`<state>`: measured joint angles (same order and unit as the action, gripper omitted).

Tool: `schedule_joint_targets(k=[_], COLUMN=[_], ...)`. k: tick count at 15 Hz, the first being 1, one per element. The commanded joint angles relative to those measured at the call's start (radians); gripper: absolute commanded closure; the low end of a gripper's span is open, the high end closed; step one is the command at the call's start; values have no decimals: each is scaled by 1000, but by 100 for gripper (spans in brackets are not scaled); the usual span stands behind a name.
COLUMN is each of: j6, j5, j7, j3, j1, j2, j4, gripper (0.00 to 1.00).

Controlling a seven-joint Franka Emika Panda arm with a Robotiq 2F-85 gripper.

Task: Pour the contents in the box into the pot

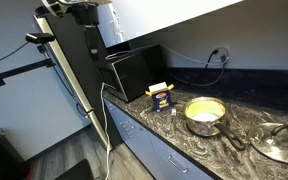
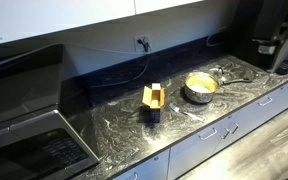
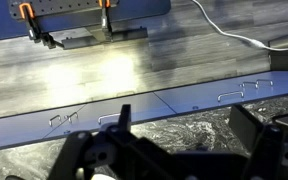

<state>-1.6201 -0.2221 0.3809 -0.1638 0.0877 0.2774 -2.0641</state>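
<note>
The box [image 1: 160,97] is a small carton with a dark blue front and yellow open flaps, standing upright on the dark marbled counter [image 1: 174,135]. It also shows in an exterior view [image 2: 153,101]. The pot [image 1: 205,113], shiny steel with a yellowish inside and a dark handle, sits beside it and appears in both exterior views [image 2: 200,86]. My gripper [image 3: 184,112] is open and empty, high above the counter's front edge and far from both. Part of the pot, but not the box, shows in the wrist view.
A big black appliance [image 1: 134,70] stands behind the box, and also shows in an exterior view [image 2: 24,110]. A glass lid with a metal rim [image 1: 279,143] lies past the pot. A cable hangs from a wall outlet [image 1: 219,52]. Drawers [image 3: 184,95] and wood floor lie below the counter.
</note>
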Motion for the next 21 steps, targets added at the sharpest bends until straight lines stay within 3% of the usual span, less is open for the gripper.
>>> schedule_joint_targets(k=[1, 9, 21], j6=[3, -6, -170], j5=[0, 3, 138], j7=[0, -1, -86], j3=[0, 0, -10], j1=[0, 0, 30], j2=[-1, -8, -226], j4=[3, 3, -38], gripper=[0, 0, 0])
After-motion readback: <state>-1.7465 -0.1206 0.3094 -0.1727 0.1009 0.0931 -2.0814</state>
